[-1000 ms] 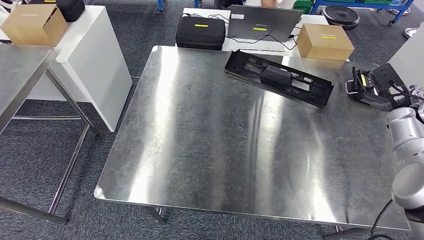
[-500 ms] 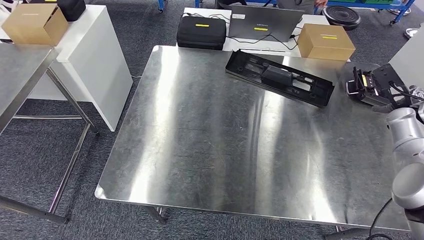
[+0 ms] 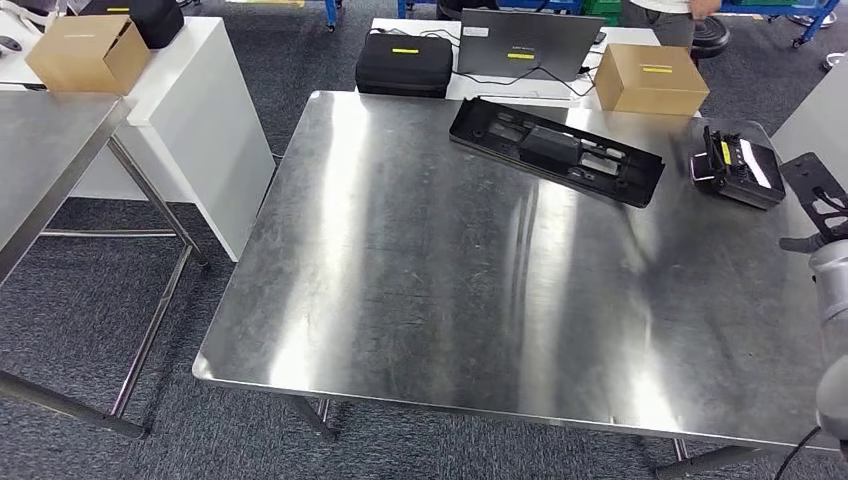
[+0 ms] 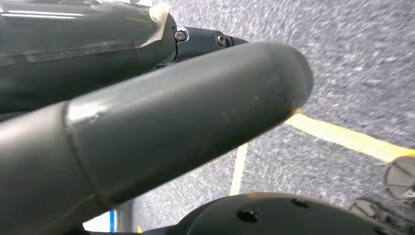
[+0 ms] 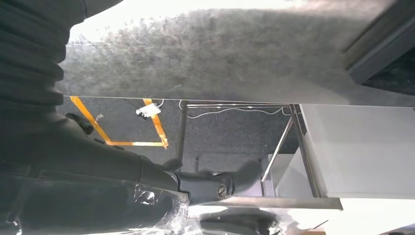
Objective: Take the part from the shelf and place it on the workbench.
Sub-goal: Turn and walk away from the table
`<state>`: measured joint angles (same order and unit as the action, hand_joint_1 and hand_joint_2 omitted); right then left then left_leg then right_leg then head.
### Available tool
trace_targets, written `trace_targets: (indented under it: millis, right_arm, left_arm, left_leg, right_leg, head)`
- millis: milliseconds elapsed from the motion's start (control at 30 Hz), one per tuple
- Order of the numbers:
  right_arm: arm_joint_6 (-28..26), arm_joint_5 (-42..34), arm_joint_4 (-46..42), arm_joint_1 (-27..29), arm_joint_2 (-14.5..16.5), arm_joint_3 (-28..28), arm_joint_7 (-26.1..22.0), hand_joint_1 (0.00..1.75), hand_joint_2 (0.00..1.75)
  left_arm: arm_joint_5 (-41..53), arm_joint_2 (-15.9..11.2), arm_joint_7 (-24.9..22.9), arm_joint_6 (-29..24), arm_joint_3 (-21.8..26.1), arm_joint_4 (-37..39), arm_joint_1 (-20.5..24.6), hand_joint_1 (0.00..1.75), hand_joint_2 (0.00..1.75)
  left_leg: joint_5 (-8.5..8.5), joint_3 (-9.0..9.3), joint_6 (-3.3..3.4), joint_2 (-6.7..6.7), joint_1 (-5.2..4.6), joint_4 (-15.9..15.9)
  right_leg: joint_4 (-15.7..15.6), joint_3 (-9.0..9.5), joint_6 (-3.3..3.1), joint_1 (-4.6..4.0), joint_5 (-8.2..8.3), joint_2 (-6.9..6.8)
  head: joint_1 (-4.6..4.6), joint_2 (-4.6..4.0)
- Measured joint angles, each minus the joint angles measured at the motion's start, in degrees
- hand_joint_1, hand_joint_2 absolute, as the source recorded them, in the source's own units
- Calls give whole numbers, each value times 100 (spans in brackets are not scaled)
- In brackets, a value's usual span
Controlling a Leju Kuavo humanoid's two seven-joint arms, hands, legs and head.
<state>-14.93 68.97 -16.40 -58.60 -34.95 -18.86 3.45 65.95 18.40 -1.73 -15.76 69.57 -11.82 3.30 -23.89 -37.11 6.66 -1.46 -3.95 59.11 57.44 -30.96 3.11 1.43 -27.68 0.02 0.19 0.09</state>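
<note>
Right hand (image 5: 98,186) cropped, grasp unclear; part (image 3: 556,151) on workbench (image 3: 420,290)

Right hand (image 5: 98,181) lay close against the lens, dark fingers (image 5: 205,186) open. Beyond it ran the scratched steel bench (image 5: 220,54), yellow floor tape (image 5: 156,125) and grey carpet (image 5: 230,132).
</note>
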Motion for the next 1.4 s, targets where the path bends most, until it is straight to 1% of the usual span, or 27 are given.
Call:
trace_targets:
  millis: [33,100,133,167,200,233,300,367,400,500,567,633,667,700,767,867,933,967,1033,1067,1100,1200,1233,1267,1300,1367,1400]
  right_arm:
    - [2,5,2,1,11,-1,11,0,175]
    - [11,10,3,-13,17,-1,27,0,175]
    - [17,11,3,-20,14,-1,31,0,175]
    - [25,11,3,-25,10,0,31,0,175]
    - [31,11,3,-25,10,0,31,0,175]
    - [34,10,3,-22,6,0,31,0,175]
    - [34,5,1,-21,-15,-1,31,0,175]
    - [32,1,-8,-26,-48,-1,29,0,175]
    - [31,-1,-13,-29,-55,-1,28,0,175]
    - [24,2,-14,-19,-53,-1,33,0,175]
    - [15,6,-14,-4,-53,-4,52,0,175]
    - [6,10,-13,30,-47,-9,74,0,175]
    - [2,12,-13,50,-41,-11,78,0,175]
    - [1,14,-12,67,-36,-11,83,0,175]
    - [1,16,-12,76,-32,-11,84,0,175]
    - [-1,16,-12,81,-29,-11,87,0,175]
    - [-2,17,-12,89,-19,-11,93,0,175]
    - [-6,19,-13,88,-13,-11,97,0,175]
    - [-15,23,-13,76,-2,-11,98,0,175]
    - [-19,26,-15,66,4,-11,99,0,175]
    - [-19,31,-16,61,13,-11,104,0,175]
    - [-19,54,-22,46,37,-11,150,0,175]
    - [-19,56,-23,44,40,-12,159,0,175]
    - [-19,52,-23,44,40,-14,153,0,175]
    - [-19,45,-23,44,37,-22,138,0,175]
    - [-20,28,-31,43,22,-46,110,0,175]
    - [-21,25,-36,41,11,-63,105,0,175]
  left_arm:
    - [-1,-2,-6,-1,6,-1,0,0,0]
    - [-1,-2,-11,3,20,-1,3,0,0]
    - [-1,-2,-12,5,28,-1,4,0,0]
    - [-1,-2,-13,8,35,-1,4,0,0]
    - [-1,-2,-13,7,41,-1,5,0,0]
    - [-1,-2,-13,7,44,-1,5,0,0]
    - [-1,-2,-13,7,44,-2,7,0,0]
    - [0,-4,-15,7,44,-3,7,0,0]
    - [1,-5,-19,5,44,-4,8,0,0]
    - [1,-4,-39,2,45,-4,10,0,0]
    - [1,-2,-55,1,46,-3,11,0,0]
    - [1,-2,-65,-1,46,-3,10,0,0]
    - [1,-2,-67,-1,46,-3,9,0,0]
    - [1,-2,-67,-2,46,-3,8,0,0]
    - [1,-2,-67,-2,46,-3,8,0,0]
    - [1,-2,-69,-2,47,-3,8,0,0]
    - [1,-2,-69,-1,48,-3,9,0,0]
    - [1,-2,-69,-1,49,-3,10,0,0]
    - [1,-3,-70,-1,49,-4,15,0,0]
    - [1,-3,-70,-1,49,-5,16,0,0]
    - [1,-4,-67,-1,49,-6,17,0,0]
    - [-3,-4,-41,3,53,-8,16,0,0]
    - [-5,-4,-35,1,55,-9,16,0,0]
    - [-8,-4,-31,-8,58,-9,16,0,0]
    - [-11,-4,-30,-19,62,-9,17,0,0]
    - [-16,-4,-30,-33,68,-9,18,0,0]
    - [-20,-4,-27,-35,72,-9,18,0,0]
  left_leg:
    - [-168,-66,-75,7,26,153]
    - [-685,-269,-246,40,131,752]
    - [-913,-379,-313,59,197,1129]
    - [-1039,-439,-365,79,258,1416]
    - [-1055,-418,-409,98,310,1544]
    - [-966,-289,-443,112,351,1458]
    - [-706,261,-464,126,395,727]
    - [-630,739,-434,127,379,22]
    - [-654,833,-405,127,358,-137]
    - [-571,834,-273,130,298,-262]
    - [-437,827,-161,136,281,-375]
    - [-370,773,-89,140,255,-398]
    - [-355,749,-72,140,240,-395]
    - [-345,734,-61,140,229,-392]
    - [-339,725,-55,140,219,-390]
    - [-336,723,-54,139,210,-388]
    - [-335,720,-54,135,191,-374]
    - [-353,696,-70,130,167,-326]
    - [-424,621,-134,120,129,-196]
    - [-513,549,-196,116,126,-62]
    - [-644,443,-258,116,150,144]
    - [-1141,-115,-427,119,287,1234]
    - [-1186,-257,-464,121,331,1478]
    - [-1113,-300,-496,123,369,1514]
    - [-932,-225,-522,126,403,1311]
    - [-497,131,-545,127,446,524]
    - [-368,287,-538,125,443,185]
  right_leg:
    - [-5,-40,-50,39,41,-16]
    - [-5,-135,-118,70,123,-37]
    - [-4,-194,-122,80,160,-43]
    - [-2,-250,-108,92,197,-46]
    - [-2,-304,-89,108,232,-49]
    - [-1,-350,-62,124,265,-51]
    - [-3,-405,0,159,324,-59]
    - [-11,-422,81,177,379,-78]
    - [-20,-422,123,181,407,-88]
    - [-61,-445,250,157,474,-96]
    - [249,-610,221,137,282,-84]
    - [1012,-935,151,120,-102,-58]
    - [1364,-1071,146,105,-245,-46]
    - [1598,-1160,152,90,-329,-35]
    - [1724,-1200,166,75,-364,-27]
    - [1697,-1170,180,70,-348,-27]
    - [1458,-998,221,62,-253,-27]
    - [1016,-735,207,31,-127,-27]
    - [214,-286,108,32,96,-25]
    - [-61,-141,28,39,164,-25]
    - [-70,-142,-20,73,172,-28]
    - [-72,-152,-72,97,173,-37]
    - [-72,-153,-71,110,172,-38]
    - [-71,-150,-68,126,171,-38]
    - [-71,-143,-64,146,170,-38]
    - [-70,-127,-42,176,167,-36]
    - [-68,-132,-9,172,167,-34]
  head:
    - [-11,0]
    - [-35,0]
    - [-42,0]
    - [-45,0]
    - [-47,0]
    - [-49,0]
    - [-58,0]
    - [-59,0]
    - [-65,0]
    - [-77,0]
    - [-54,0]
    - [-20,0]
    - [-7,0]
    - [1,0]
    - [7,0]
    - [8,0]
    - [10,0]
    - [12,0]
    - [16,0]
    - [8,0]
    - [-4,0]
    - [-34,0]
    - [-35,0]
    - [-37,0]
    - [-39,0]
    - [-48,0]
    - [-54,0]
